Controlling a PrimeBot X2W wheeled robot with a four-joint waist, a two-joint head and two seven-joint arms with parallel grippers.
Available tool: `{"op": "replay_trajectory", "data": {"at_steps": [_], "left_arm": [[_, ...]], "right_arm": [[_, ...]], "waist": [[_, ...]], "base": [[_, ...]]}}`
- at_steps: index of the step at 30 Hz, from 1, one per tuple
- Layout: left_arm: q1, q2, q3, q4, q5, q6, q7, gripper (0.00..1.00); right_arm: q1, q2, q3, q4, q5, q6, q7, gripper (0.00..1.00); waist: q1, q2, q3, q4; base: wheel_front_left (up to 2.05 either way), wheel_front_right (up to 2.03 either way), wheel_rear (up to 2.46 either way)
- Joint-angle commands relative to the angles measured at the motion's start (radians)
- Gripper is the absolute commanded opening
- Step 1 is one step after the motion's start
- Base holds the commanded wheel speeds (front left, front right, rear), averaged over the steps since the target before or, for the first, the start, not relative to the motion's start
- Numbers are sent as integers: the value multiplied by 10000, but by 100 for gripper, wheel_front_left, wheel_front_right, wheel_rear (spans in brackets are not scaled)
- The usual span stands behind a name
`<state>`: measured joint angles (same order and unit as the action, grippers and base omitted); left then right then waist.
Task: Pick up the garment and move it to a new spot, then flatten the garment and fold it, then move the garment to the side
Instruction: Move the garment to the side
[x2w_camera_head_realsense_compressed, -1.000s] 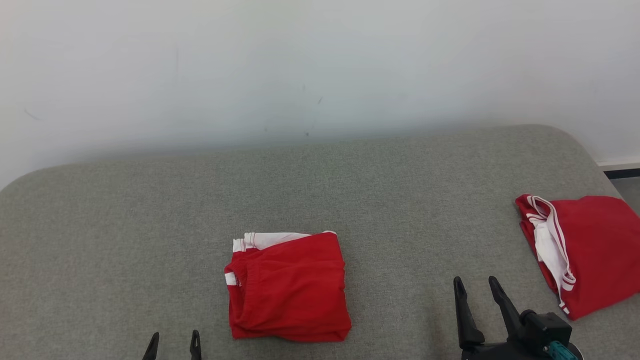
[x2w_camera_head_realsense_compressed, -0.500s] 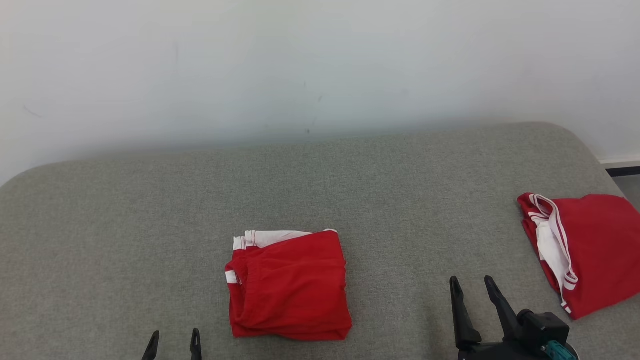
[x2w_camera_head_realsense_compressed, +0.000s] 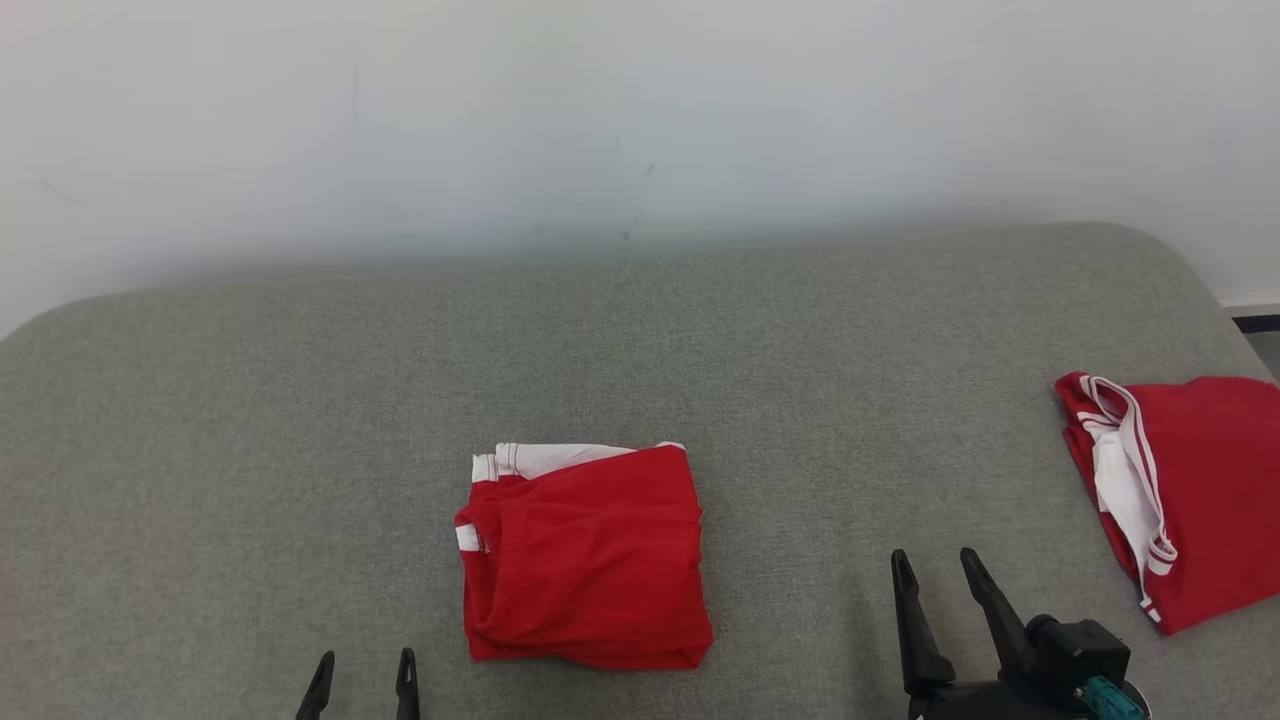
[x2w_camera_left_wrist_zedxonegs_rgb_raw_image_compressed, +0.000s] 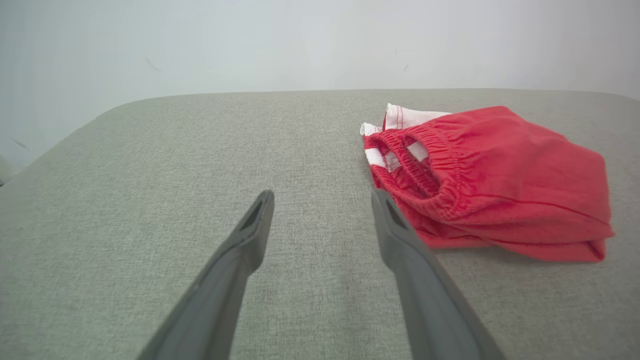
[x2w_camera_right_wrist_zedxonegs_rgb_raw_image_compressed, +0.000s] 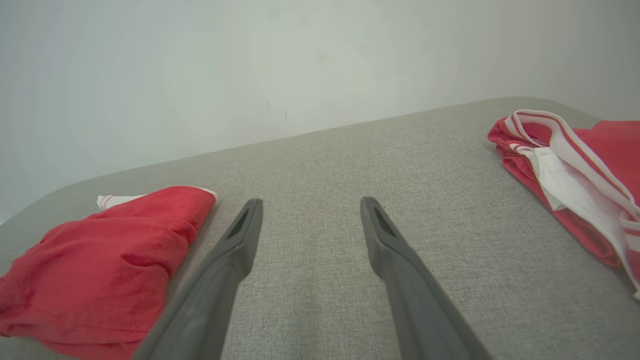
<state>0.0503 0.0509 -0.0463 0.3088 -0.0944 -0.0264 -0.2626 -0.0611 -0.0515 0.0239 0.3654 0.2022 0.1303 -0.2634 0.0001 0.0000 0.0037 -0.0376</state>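
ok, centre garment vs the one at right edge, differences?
Shape: centre garment is a compact near-square fold; right garment lies looser and tilted.
Trim: centre garment shows white at its far edge; right garment has a broad white striped band along its left side.
Framing: centre garment sits fully in the head view; right garment is cut by its edge.
Both are red with white trim, on the grey surface.

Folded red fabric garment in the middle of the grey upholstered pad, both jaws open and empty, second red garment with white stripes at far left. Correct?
No: the second red garment with white stripes lies at the far right of the grey upholstered pad, not left, as the head view shows. The folded red fabric garment is central and both jaws are open and empty.
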Motion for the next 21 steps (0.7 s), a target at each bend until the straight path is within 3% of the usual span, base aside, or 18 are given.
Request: {"op": "replay_trajectory", "data": {"at_steps": [1,12,21], "left_arm": [[-128,-6,-54,-39,-32,17,-29,100],[-834,-8,-687,11,-225,70,-29,100],[-1318,-8,-1089,157,-456,162,-29,100]], "right_arm": [[-88,18,68,-12,-27,-1,-5,100],[-792,18,968,47,354,-1,-5,100],[-1885,15,1921,855,1138,-1,-5,100]], "waist": [[-1,0,195,139],[-1,0,1465,911],[-1,0,2100,1844]], "base": [[0,0,0],[0,0,0],[0,0,0]]}}
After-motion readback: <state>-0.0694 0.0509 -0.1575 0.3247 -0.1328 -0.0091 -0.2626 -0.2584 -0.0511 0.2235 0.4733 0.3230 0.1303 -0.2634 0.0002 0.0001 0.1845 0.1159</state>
